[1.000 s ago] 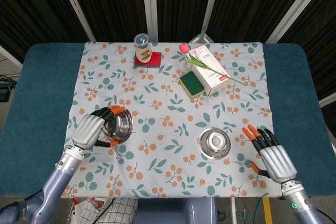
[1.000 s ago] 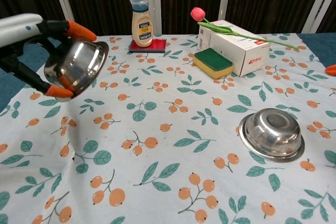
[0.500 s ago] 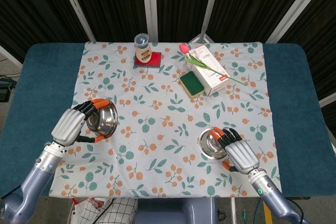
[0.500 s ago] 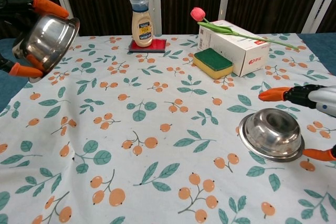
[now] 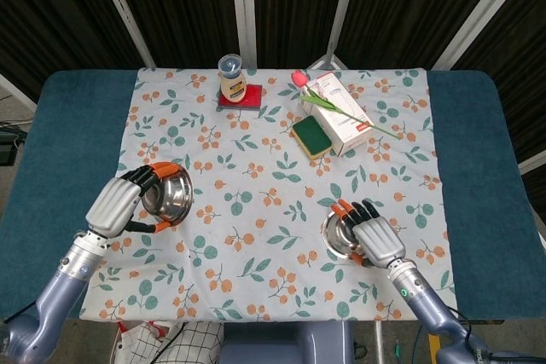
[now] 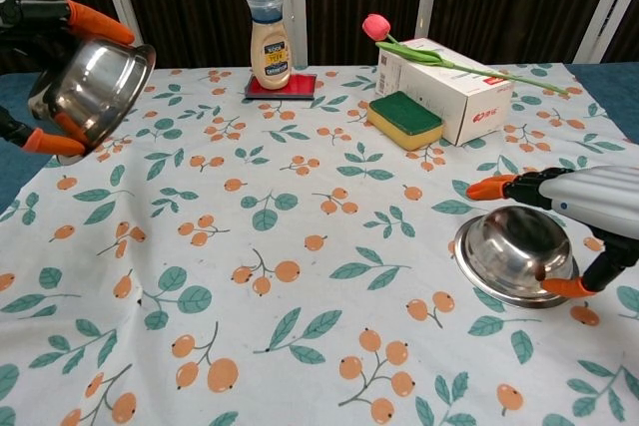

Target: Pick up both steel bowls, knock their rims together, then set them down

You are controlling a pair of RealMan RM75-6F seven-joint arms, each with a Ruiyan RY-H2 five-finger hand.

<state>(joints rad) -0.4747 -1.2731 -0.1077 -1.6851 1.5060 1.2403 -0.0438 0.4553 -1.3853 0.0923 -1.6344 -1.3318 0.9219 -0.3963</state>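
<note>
My left hand point(image 5: 115, 205) holds one empty steel bowl point(image 6: 95, 90) tilted aloft; my right hand point(image 6: 589, 209), fingers spread, straddles the inverted bowl point(image 6: 514, 254) on the tablecloth point(image 6: 300, 226).

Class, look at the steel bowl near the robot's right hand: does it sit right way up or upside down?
Upside down. The steel bowl rests rim-down on the tablecloth, flat base facing up, under the right hand.

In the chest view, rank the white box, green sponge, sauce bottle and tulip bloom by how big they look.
1. white box
2. green sponge and sauce bottle: about alike, so I won't rank them.
3. tulip bloom
All stand at the far end, so camera distance skews this little.
</note>
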